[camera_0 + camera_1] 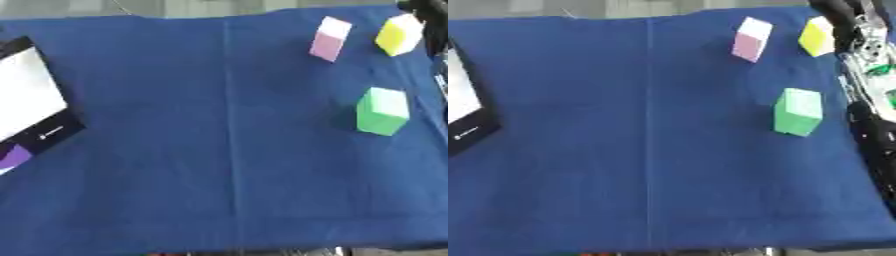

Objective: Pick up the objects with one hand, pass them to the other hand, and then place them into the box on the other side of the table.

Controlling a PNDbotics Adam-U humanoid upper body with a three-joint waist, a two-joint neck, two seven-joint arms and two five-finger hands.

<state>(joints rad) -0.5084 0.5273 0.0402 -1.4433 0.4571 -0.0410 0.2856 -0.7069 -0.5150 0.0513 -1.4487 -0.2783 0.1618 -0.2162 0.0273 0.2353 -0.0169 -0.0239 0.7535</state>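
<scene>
Three blocks, pink (330, 39), yellow (399, 35), green (382, 110); right hand (843, 17) beside yellow, fingers' state unclear.

A robot test bench, by the look of it.
A worktop (175, 150) draped in blue cloth carries plain coloured blocks (382, 111) and a box (26, 95); a black robot arm (877, 135) with exposed wiring lies along its right edge.

3 blocks (382, 111) sit on the table's (201, 150) right side; the box (26, 97) lies at its left edge.
</scene>
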